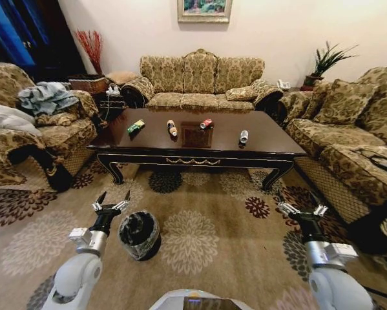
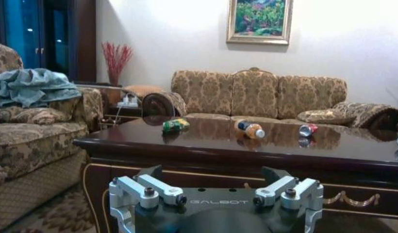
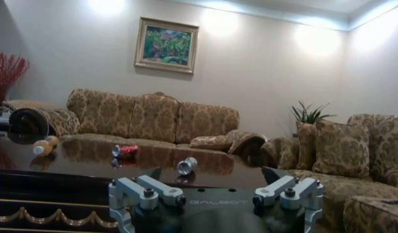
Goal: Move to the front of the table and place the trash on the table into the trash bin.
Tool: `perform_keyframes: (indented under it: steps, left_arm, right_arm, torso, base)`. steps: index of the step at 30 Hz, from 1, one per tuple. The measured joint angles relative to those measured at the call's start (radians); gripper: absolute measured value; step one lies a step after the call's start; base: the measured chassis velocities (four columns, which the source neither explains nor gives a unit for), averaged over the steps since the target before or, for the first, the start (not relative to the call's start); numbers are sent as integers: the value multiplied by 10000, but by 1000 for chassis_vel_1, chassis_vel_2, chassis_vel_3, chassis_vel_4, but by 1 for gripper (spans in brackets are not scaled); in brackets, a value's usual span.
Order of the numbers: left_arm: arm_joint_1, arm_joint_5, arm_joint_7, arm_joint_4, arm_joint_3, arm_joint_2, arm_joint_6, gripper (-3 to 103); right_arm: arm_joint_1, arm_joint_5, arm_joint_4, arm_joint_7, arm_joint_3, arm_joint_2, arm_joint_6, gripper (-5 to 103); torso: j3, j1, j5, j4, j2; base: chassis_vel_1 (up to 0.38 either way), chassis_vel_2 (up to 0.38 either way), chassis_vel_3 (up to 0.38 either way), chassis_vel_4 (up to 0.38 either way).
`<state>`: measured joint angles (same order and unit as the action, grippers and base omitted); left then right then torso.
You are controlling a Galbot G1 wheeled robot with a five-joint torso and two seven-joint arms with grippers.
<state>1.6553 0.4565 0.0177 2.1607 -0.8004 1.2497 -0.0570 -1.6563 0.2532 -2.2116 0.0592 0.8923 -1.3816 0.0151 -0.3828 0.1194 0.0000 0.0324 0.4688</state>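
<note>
You're short of the table (image 1: 271,145), both grippers spread wide and empty.
Left gripper (image 1: 112,204) hangs by the trash bin (image 1: 139,234), right gripper (image 1: 302,209) opposite; close in — green-yellow wrapper (image 1: 135,126), brown bottle (image 1: 172,128), red can (image 1: 206,123), probably a silver can (image 1: 243,136) wait on top.

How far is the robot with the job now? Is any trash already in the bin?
Done: the robot faces the table, short of it. In hand: nothing; left gripper and right gripper are open and empty. Left: the green-yellow wrapper, brown bottle, red can and silver can all lie on the table; the trash bin stands on the carpet.
</note>
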Motion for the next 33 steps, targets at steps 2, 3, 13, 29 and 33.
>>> perform_keyframes:
  steps: [2, 3, 13, 29, 33]
  left_arm:
    - [-22, 0, -3, 1, 14, -7, -3, 100]
    - [-22, 0, -3, 1, 14, -7, -3, 100]
    - [-122, -99, -99, -134, 181, 29, -65, 100]
    - [328, -393, -294, -347, 330, 317, 219, 100]
    - [359, -563, -342, -397, 363, 365, 273, 100]
  right_arm:
    - [-8, -26, 15, -13, -18, -33, 6, 100]
    - [-8, -26, 15, -13, -18, -33, 6, 100]
    - [-18, -125, 175, -75, -118, -70, 60, 100]
    - [-106, -382, 391, -88, -285, -141, 272, 100]
    - [-163, -370, 393, -104, -234, -85, 272, 100]
  torso:
    - [2, -4, 1, 0, 1]
    - [2, -4, 1, 0, 1]
    - [1, -3, 0, -1, 0]
    - [17, -17, 0, 2, -33]
    - [55, -54, 4, 0, -109]
  base:
    - [52, -8, -51, -17]
    - [80, -8, -51, -31]
    - [118, 127, -117, -133]
    - [179, 169, -174, -177]
    - [-25, -17, 18, 12]
